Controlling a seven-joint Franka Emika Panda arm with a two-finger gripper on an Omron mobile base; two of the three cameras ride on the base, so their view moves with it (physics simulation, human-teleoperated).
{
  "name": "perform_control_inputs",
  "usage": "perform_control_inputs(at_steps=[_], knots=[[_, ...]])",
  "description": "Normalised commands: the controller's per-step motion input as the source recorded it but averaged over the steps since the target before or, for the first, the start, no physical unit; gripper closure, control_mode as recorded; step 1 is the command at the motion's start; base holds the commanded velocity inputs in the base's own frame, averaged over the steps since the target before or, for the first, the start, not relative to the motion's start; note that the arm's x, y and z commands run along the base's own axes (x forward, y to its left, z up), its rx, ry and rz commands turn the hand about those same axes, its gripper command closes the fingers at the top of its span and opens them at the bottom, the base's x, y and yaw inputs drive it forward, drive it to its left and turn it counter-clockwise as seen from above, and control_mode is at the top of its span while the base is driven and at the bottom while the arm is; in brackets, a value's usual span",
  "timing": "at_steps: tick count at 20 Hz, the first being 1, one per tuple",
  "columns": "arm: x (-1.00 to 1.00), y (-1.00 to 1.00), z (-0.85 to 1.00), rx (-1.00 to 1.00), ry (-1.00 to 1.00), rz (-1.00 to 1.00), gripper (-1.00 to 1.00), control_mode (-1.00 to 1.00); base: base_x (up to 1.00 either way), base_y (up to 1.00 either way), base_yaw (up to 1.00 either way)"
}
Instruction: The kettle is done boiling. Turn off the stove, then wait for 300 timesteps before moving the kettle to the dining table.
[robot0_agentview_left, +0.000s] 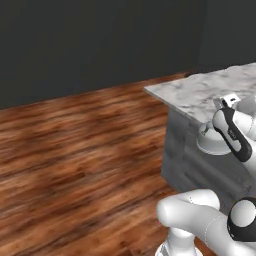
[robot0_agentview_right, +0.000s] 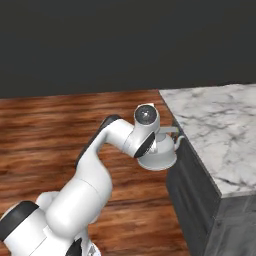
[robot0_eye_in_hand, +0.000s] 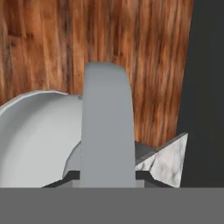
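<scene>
In the left base view we see one kettle (robot0_agentview_left: 214, 142) hanging in the air against the dark side of the dining table (robot0_agentview_left: 200, 92), below its marble top, with the wooden floor (robot0_agentview_left: 75, 145) under it. The arm's wrist covers much of the kettle, so we would lift clearly above the table edge before moving inward — the base sits too low to clear it now.

From the right base view the kettle (robot0_agentview_right: 159, 155) hangs just beside the corner of the one dining table (robot0_agentview_right: 215, 130), its handle running up to the gripper (robot0_agentview_right: 169, 131).

In the hand view the broad grey handle (robot0_eye_in_hand: 107, 127) rises between the fingers, which are closed tight on it — the kettle's domed body (robot0_eye_in_hand: 35, 140) lies to the left. We judge it best to keep the kettle level and set it well in from the marble corner (robot0_eye_in_hand: 168, 162).
</scene>
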Motion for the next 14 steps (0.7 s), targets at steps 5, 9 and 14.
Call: perform_control_inputs(at_steps=[5, 9, 14], knots=[[0.00, 0.00, 0.00, 0.00, 0.00, 0.00, 1.00, 1.00, 0.72, 0.57, -0.30], [0.00, 0.00, 0.00, 0.00, 0.00, 0.00, 1.00, 1.00, 0.68, 0.61, -0.30], [0.00, 0.00, 0.00, 0.00, 0.00, 0.00, 1.00, 1.00, 0.67, 0.59, -0.30]])
